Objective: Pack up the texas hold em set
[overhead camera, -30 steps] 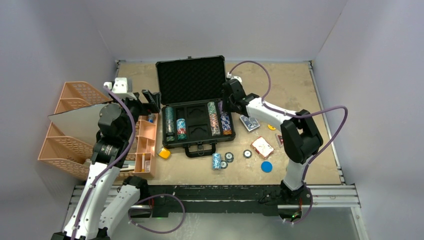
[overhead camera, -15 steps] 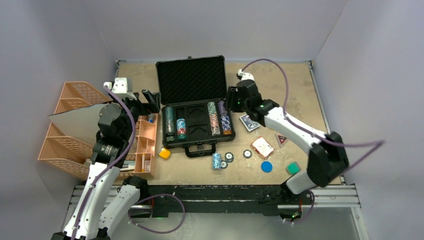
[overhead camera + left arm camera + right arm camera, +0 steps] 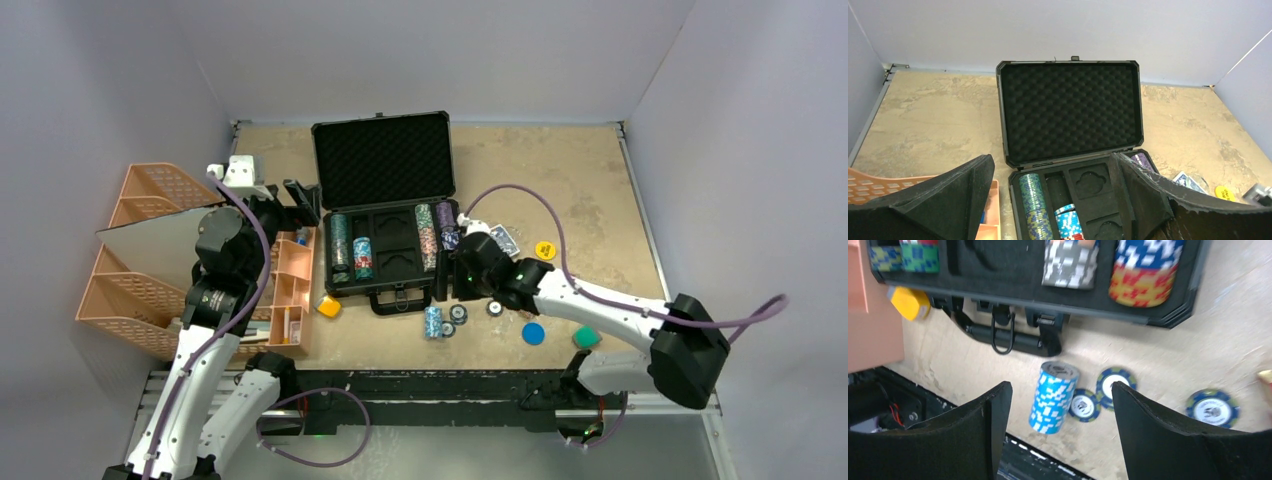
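Observation:
The black briefcase [image 3: 382, 160] lies open with its foam-lined lid up. Chip stacks [image 3: 428, 236] fill several of its slots. A blue chip stack [image 3: 433, 322] stands on the table in front of the handle, with loose chips [image 3: 458, 313] beside it. My right gripper [image 3: 447, 285] hovers open above them. In the right wrist view the blue stack [image 3: 1054, 396] shows between the spread fingers [image 3: 993, 430], which hold nothing. My left gripper [image 3: 1052, 165] is wide open and empty, left of the briefcase [image 3: 1070, 110]. A blue card deck [image 3: 505, 240] and a yellow button [image 3: 545, 250] lie to the right.
Pink organiser trays [image 3: 150, 260] stand at the left. A yellow block [image 3: 328, 306] sits by the case's front left corner. A green block [image 3: 586, 338] and a blue disc [image 3: 533, 333] lie near the front edge. Another loose chip [image 3: 494, 308] is nearby.
The right arm swung from the case's right side down to the table in front of the case. Its jaws spread apart on the way. The left arm stayed still.

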You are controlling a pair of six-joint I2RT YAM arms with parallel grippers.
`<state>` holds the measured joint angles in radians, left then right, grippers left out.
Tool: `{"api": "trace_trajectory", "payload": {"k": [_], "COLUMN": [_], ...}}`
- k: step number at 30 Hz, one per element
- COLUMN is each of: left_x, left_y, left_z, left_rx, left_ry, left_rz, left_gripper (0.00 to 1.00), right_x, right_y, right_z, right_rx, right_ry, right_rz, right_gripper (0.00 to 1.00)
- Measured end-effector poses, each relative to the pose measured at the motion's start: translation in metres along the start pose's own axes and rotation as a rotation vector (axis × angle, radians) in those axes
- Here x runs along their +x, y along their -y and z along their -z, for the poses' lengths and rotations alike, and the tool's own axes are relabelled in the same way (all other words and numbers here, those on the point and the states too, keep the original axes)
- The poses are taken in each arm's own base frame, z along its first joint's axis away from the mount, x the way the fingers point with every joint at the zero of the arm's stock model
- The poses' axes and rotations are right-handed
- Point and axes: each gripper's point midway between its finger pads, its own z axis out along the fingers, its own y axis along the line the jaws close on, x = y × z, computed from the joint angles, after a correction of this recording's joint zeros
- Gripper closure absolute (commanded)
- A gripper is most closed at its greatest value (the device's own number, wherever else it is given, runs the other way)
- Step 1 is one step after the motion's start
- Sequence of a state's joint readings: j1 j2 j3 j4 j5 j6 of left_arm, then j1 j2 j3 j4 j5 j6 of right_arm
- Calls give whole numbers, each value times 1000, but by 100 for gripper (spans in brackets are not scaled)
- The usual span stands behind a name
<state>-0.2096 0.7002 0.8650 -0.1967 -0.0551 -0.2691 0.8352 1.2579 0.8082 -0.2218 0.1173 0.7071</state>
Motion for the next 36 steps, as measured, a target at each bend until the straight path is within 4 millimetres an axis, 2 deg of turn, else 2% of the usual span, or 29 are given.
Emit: {"api": "trace_trajectory", "payload": {"k": [2, 7, 11, 19, 24, 30, 36], "left_x": [0, 0, -2, -6, -6, -7, -9], "left_y": [0, 0, 0, 1, 1, 2, 2], "left_z": [0, 0, 2, 5, 6, 7, 9], "left_rx": [0, 0, 2, 5, 5, 8, 12], "left_ry": [0, 1, 9, 23, 22, 25, 34], "left_rz": [0, 0, 1, 1, 1, 1, 2], "left_gripper": [11, 11, 11, 11, 11, 11, 11], "right_x": [25, 54, 69, 88, 99, 100, 95], "right_y": [-10, -7, 0, -9, -17, -22, -25], "right_z": [-5, -19, -27, -33, -37, -37, -27], "right_rx": [2, 69, 120, 104, 82, 65, 36], "right_ry": [-55, -122, -163, -211, -240, -238, -218], "right_rz": [13, 13, 8, 22, 22, 7, 13], "right_gripper": [26, 33, 34, 37, 56, 74, 75]}}
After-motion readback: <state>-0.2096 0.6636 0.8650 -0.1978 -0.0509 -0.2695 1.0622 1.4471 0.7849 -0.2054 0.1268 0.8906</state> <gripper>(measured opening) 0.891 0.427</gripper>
